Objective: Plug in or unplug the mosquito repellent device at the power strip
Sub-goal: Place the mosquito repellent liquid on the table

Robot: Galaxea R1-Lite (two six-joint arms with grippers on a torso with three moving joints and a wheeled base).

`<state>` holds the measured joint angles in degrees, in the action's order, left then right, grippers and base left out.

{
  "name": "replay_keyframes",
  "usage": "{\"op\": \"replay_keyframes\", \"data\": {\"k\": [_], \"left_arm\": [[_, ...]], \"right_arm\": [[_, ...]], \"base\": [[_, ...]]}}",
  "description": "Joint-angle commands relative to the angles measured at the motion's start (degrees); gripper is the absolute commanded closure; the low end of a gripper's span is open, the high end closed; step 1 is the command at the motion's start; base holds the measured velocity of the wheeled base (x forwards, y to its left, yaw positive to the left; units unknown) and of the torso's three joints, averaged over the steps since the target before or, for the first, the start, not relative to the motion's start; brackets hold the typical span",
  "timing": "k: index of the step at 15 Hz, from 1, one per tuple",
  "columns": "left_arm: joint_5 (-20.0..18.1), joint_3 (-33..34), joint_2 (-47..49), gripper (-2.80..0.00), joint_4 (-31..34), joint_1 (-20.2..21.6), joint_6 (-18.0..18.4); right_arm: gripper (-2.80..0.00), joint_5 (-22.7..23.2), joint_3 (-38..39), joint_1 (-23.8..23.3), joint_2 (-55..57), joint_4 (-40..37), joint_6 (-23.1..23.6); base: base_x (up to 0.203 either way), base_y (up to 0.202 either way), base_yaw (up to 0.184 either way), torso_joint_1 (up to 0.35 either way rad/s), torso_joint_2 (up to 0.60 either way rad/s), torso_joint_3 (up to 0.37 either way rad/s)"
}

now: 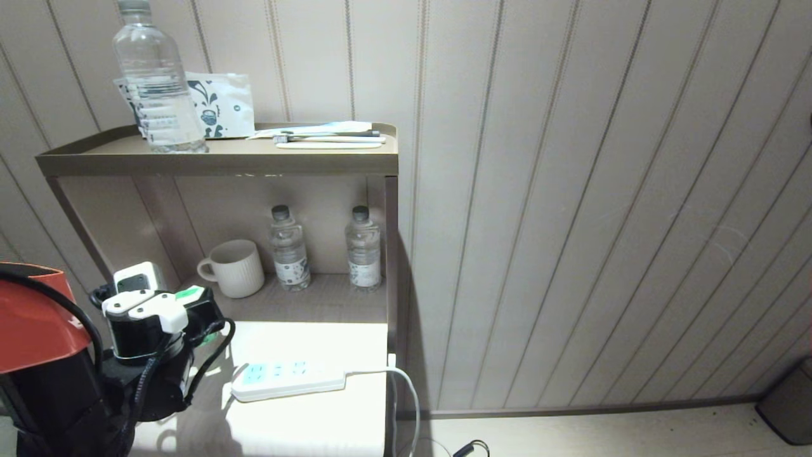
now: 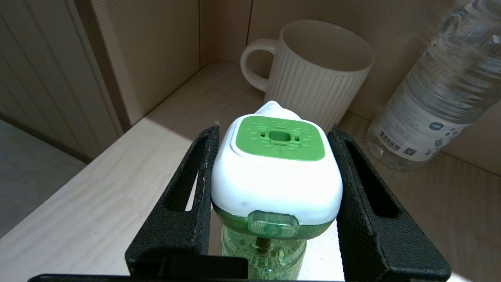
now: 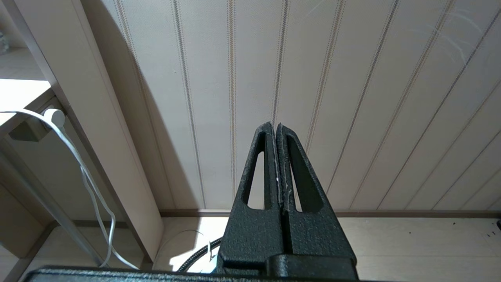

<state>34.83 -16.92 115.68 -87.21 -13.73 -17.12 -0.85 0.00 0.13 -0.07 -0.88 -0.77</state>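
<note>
Left wrist view shows you the left gripper [image 2: 276,172], its fingers [image 2: 195,188] pinching the mosquito repellent device [image 2: 276,176] just before the ribbed mug [image 2: 317,74]; the bottle label [image 2: 415,129] is unreadable. Right gripper [image 3: 276,129]: fingers pressed together. The power strip [image 1: 288,379] lies nearer you than the mug.

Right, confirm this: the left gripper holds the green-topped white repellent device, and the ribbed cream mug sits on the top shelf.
Wrong shelf. The ribbed cream mug sits on the lower shelf, per the head view. The left gripper does hold the green-topped white repellent device.

Shelf [image 1: 317,304] carries mug [image 1: 233,268], bottles [image 1: 290,249], power strip [image 1: 288,379].
</note>
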Motion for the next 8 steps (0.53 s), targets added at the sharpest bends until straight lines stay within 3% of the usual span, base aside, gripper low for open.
{"op": "replay_keyframes", "data": {"k": [1,8], "left_arm": [[0.2,-1.1,2.2,0.00,-2.7,0.0,-0.1],[0.6,-2.8,6.6,0.00,-2.7,3.4,-0.1]], "right_arm": [[0.00,0.0,0.0,0.0,0.1,0.0,0.0],[0.00,0.0,0.0,0.0,0.1,0.0,0.0]], "base": [[0.000,0.000,0.000,0.000,0.00,0.000],[0.000,0.000,0.000,0.000,0.00,0.000]]}}
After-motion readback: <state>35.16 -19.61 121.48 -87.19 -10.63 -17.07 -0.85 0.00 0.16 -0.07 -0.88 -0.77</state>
